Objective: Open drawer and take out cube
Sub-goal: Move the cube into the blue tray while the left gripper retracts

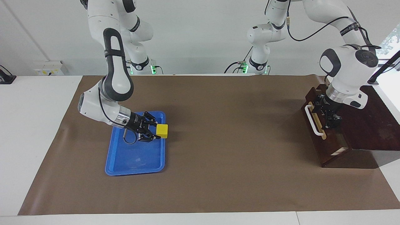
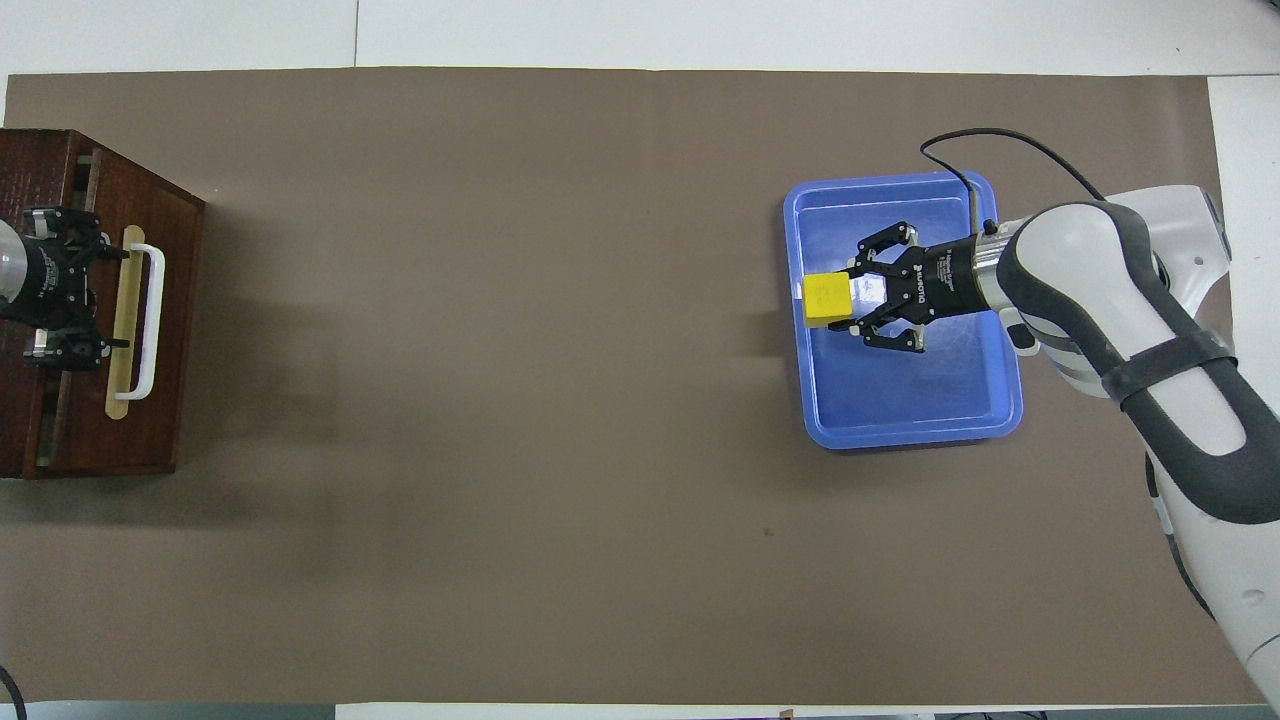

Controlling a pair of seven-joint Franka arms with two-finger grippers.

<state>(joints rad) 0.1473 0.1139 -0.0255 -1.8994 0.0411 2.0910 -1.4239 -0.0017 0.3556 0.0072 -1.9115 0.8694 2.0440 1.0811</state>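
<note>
The yellow cube (image 1: 162, 131) (image 2: 827, 300) hangs over the rim of the blue tray (image 1: 134, 160) (image 2: 905, 405), on the side toward the left arm's end of the table. My right gripper (image 1: 157, 131) (image 2: 852, 300) is shut on it. The dark wooden drawer (image 1: 328, 146) (image 2: 170, 330) sits pushed most of the way into its box at the left arm's end, still a little open. My left gripper (image 1: 322, 114) (image 2: 105, 297) is at the top of the drawer front. It is open, its spread fingers by the tan strip and white handle (image 1: 312, 121) (image 2: 152, 318).
The dark wooden box (image 1: 372, 125) (image 2: 30, 160) holds the drawer. A brown mat (image 1: 231, 150) (image 2: 500, 400) covers the table between the box and the tray.
</note>
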